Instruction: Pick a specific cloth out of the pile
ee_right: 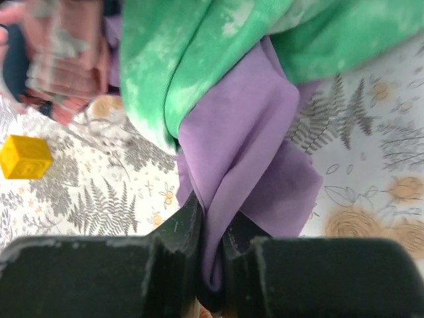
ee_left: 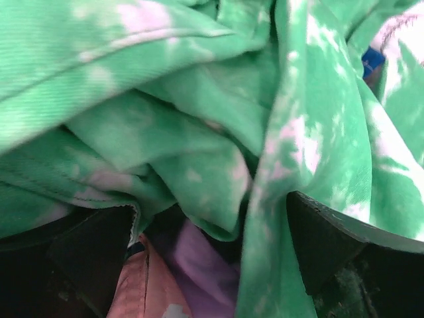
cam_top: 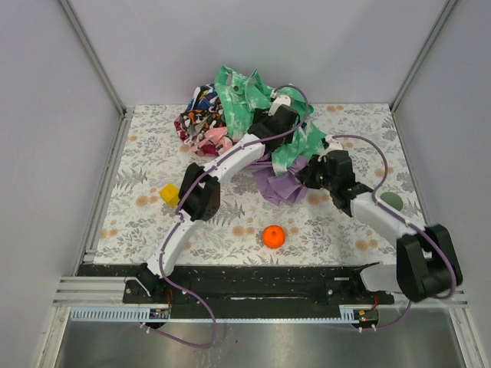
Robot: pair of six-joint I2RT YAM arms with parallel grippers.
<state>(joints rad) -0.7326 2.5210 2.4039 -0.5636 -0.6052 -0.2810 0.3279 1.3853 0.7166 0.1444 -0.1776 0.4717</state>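
**Right hand pinches the lavender cloth at the pile's near edge**

The cloth (cam_top: 280, 184) lies on the surface (cam_top: 345, 230) at the near right edge of the pile (cam_top: 222, 115), its far end tucked under the green cloth (cam_top: 245, 96). The right hand (cam_top: 311, 172) sits just beside it on the right. In the right wrist view its jaws are closed on a fold of the cloth (ee_right: 245, 152), with the purple fabric squeezed between the two fingers (ee_right: 179, 228).

The left hand (cam_top: 278, 107) reaches over the top of the pile and is buried in the green cloth. In the left wrist view its fingers (ee_left: 86, 252) stand wide apart, open, with green folds (ee_left: 199, 132) hanging between them. A strip of purple and a bit of pink cloth (ee_left: 149, 285) show below.

A yellow block (cam_top: 169, 193) rests left of the pile. An orange ball (cam_top: 273, 236) sits on the near side of the cloth, apart from it.
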